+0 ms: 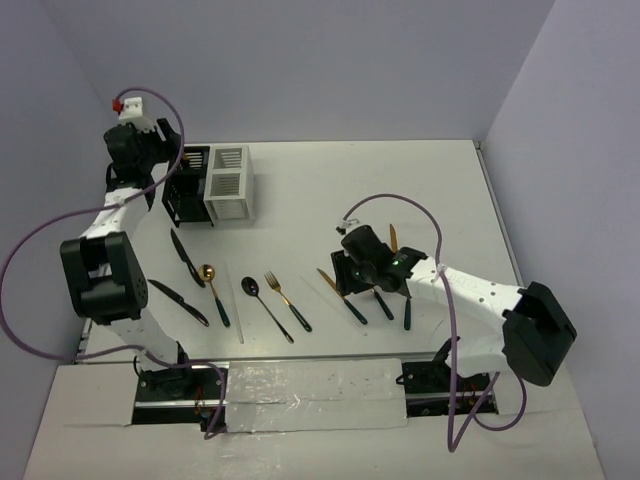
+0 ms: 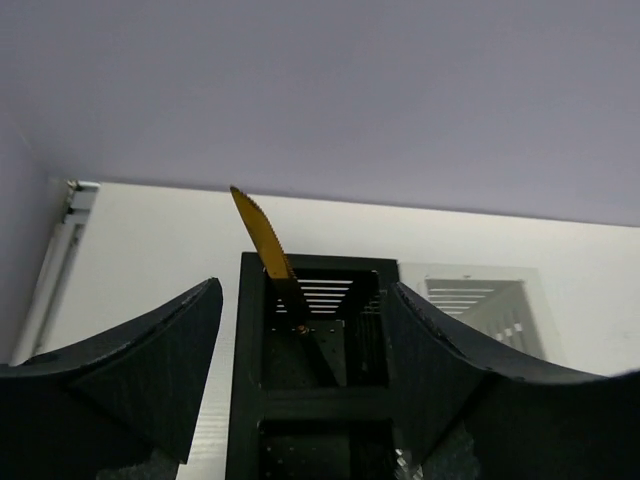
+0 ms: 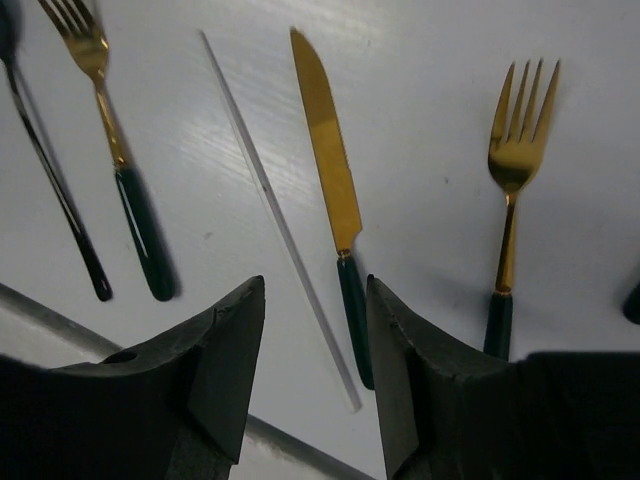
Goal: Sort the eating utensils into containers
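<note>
Left gripper [image 2: 305, 310] spread over leaning knife [image 2: 258, 228] in black caddy [image 2: 250, 390]; right gripper [image 3: 314, 300] apart, seemingly straddling flat knife [image 3: 325, 140]

I seem to be working in a robotics lab cell rather than any home or kitchen. The bare white table [image 1: 420, 180] is boxed in by plain pale walls [image 1: 300, 60] on the left, far and right. The left arm [image 1: 105, 280] and right arm [image 1: 470, 295] are bolted at its near edge, trailing loose purple cables [image 1: 449, 420], with a taped-down plastic strip [image 1: 310, 395] between their bases.
</note>
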### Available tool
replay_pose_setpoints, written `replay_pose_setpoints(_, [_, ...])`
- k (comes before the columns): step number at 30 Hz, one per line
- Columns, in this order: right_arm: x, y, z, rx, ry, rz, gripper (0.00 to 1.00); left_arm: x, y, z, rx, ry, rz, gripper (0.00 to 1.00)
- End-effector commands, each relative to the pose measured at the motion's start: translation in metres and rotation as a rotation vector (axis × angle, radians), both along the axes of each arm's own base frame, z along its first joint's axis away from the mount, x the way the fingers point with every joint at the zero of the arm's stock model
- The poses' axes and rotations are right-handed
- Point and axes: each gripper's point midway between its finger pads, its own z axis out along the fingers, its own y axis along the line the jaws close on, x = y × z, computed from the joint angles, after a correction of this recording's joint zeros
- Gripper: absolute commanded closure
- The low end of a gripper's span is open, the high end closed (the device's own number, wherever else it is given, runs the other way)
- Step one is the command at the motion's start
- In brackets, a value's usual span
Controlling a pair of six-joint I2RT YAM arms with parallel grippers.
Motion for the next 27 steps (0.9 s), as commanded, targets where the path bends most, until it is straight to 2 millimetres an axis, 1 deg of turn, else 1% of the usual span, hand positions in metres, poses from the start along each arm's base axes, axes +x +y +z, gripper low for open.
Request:
replay_pose_setpoints(1, [-0.029, -0.005, -0.029, -0.027, 0.153, 0.027, 0.48, -0.028, 0.001, 0.068, 0.018, -0.072, 0.024, 0.24])
replay_pose_setpoints(2, [-0.032, -0.006, -0.033, -0.02, 0.162, 0.02, 0.48, -0.039, -0.002, 0.083, 0.027, -0.083, 0.015, 0.23])
replay_pose_setpoints(3, [-0.035, -0.005, -0.034, -0.006, 0.171, 0.026, 0.48, -0.048, -0.003, 0.08, 0.047, -0.05, 0.002, 0.23])
replay_pose_setpoints(4, [-0.035, -0.001, -0.033, 0.018, 0.167, 0.026, 0.48, -0.06, -0.007, 0.089, 0.063, -0.058, -0.014, 0.23])
replay_pose_setpoints(5, [-0.038, -0.003, -0.037, 0.021, 0.176, 0.026, 0.48, -0.068, -0.01, 0.089, 0.08, -0.05, -0.035, 0.23])
replay_pose_setpoints(6, [-0.039, -0.002, -0.038, 0.024, 0.181, 0.023, 0.47, -0.078, -0.019, 0.082, 0.105, -0.019, -0.089, 0.23])
replay_pose_setpoints(7, [-0.04, -0.004, -0.04, 0.02, 0.183, 0.014, 0.47, -0.09, -0.023, 0.084, 0.117, -0.014, -0.112, 0.23])
replay_pose_setpoints(8, [-0.042, -0.007, -0.047, 0.002, 0.198, 0.01, 0.47, -0.098, -0.029, 0.079, 0.157, 0.001, -0.164, 0.23])
replay_pose_setpoints(9, [-0.043, -0.01, -0.051, -0.011, 0.205, 0.002, 0.47, -0.11, -0.034, 0.061, 0.154, 0.067, -0.195, 0.23])
replay_pose_setpoints(10, [-0.045, -0.012, -0.054, -0.021, 0.215, -0.003, 0.47, -0.12, -0.038, 0.063, 0.162, 0.07, -0.213, 0.23])
replay_pose_setpoints(11, [-0.046, -0.014, -0.059, -0.037, 0.227, -0.007, 0.47, -0.127, -0.04, 0.059, 0.175, 0.082, -0.231, 0.23])
replay_pose_setpoints(12, [-0.046, -0.015, -0.061, -0.044, 0.231, -0.012, 0.48, -0.139, -0.045, 0.05, 0.173, 0.106, -0.26, 0.23])
replay_pose_setpoints(15, [-0.045, -0.018, -0.066, -0.066, 0.235, -0.025, 0.48, -0.157, -0.051, 0.039, 0.184, 0.12, -0.29, 0.23])
replay_pose_setpoints(17, [-0.043, -0.022, -0.069, -0.102, 0.238, -0.041, 0.48, -0.163, -0.052, 0.036, 0.183, 0.123, -0.29, 0.23])
replay_pose_setpoints(18, [-0.043, -0.023, -0.071, -0.112, 0.244, -0.039, 0.48, -0.166, -0.052, 0.03, 0.18, 0.131, -0.292, 0.23])
replay_pose_setpoints(19, [-0.044, -0.022, -0.074, -0.126, 0.256, -0.037, 0.48, -0.17, -0.054, 0.034, 0.179, 0.12, -0.295, 0.23])
replay_pose_setpoints(23, [-0.039, -0.028, -0.082, -0.18, 0.249, -0.067, 0.49, -0.177, -0.056, 0.035, 0.177, 0.113, -0.3, 0.23])
replay_pose_setpoints(27, [-0.034, -0.034, -0.088, -0.237, 0.245, -0.094, 0.54, -0.18, -0.058, 0.036, 0.174, 0.111, -0.303, 0.23])
